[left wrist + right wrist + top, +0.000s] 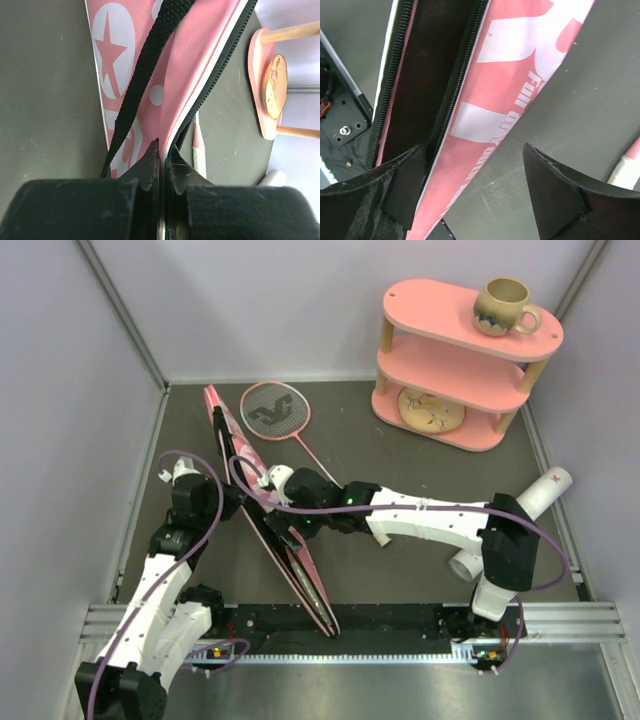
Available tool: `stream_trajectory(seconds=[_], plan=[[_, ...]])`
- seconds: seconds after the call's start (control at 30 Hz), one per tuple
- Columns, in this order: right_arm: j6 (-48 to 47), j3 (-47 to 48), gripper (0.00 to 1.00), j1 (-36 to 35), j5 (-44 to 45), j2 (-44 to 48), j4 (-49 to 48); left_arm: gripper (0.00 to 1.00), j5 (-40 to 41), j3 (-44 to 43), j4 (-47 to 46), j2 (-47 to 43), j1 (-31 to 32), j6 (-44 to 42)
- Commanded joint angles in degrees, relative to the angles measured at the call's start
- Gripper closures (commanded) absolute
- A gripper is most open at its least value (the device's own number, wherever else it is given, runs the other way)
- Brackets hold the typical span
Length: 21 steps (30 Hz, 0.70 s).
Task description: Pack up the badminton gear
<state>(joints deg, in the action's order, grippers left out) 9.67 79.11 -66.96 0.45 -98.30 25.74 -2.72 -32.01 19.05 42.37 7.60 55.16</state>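
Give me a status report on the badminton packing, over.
Left gripper jaws shut on pink bag edge. Right gripper jaws open around bag flap. One racket lying outside bag, on table. Right arm over its handle.

The pink bag [515, 100] carries small white lettering that begins "Full of"; the rest, and the large white block letters beside it, are cut off and unreadable. Its other side shows a pink star in a white circle. The racket [274, 410] strings bear a dark, illegible logo.
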Motion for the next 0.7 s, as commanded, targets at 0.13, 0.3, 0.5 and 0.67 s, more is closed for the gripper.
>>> stream_trajectory(seconds=[0.13, 0.3, 0.5, 0.67], plan=[[-0.18, 2.97, 0.34, -0.45, 5.97, -3.56, -2.79, 1.00, 5.53, -3.76, 3.62, -0.97, 0.05, 3.73], [-1.67, 5.87, 0.76, -0.02, 13.68, -3.39, -2.71, 1.00, 10.36, -7.71, 9.15, 0.78, 0.05, 0.75], [1.21, 4.31, 0.87, 4.37, 10.02, 1.52, -3.32, 1.00, 15.71, -9.74, 12.67, 1.40, 0.05, -5.49], [4.04, 3.33, 0.55, 12.54, -3.40, 2.15, -5.17, 1.00, 14.94, -7.99, 10.23, -0.09, 0.05, -8.13]])
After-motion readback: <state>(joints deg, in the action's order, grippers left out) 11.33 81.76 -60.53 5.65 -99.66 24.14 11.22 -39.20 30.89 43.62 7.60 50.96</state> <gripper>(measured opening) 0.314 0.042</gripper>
